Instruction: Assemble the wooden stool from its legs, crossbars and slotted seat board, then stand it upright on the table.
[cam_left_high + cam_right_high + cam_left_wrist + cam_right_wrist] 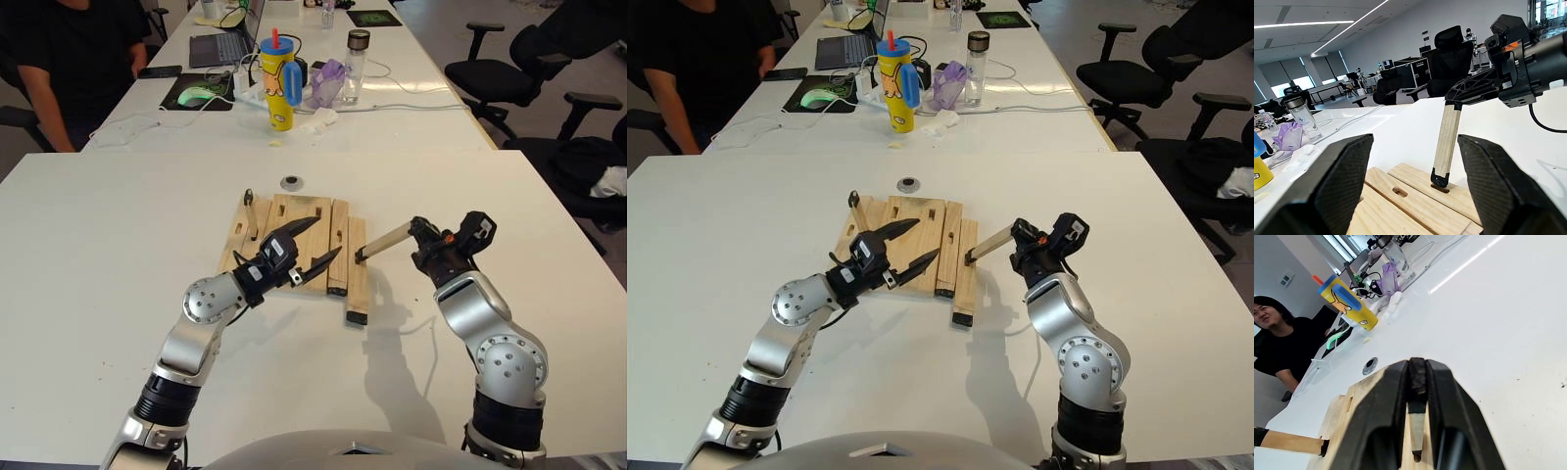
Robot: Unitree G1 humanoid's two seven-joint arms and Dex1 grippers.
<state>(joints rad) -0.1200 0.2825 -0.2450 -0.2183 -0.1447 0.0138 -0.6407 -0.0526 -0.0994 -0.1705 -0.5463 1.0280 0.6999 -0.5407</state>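
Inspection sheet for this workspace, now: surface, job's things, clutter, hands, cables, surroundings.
Surface: white table, flat.
Job's things: wooden boards lying flat; leg tilted, dark tip at a board slot.
Clutter: small round disc beyond the boards.
Hands: left hand open over the boards; right hand shut on the leg.
Cables: black cable at the right wrist; white cables on the far table.
Surroundings: far table carries yellow cup, bottle, laptop; office chairs beside it.

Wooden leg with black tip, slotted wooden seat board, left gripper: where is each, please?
Wooden leg [384, 241]: left eye view, mid-shaft.
Slotted seat board [294, 208]: left eye view, bare far plank.
Left gripper [329, 234]: left eye view, midway between fingertips.
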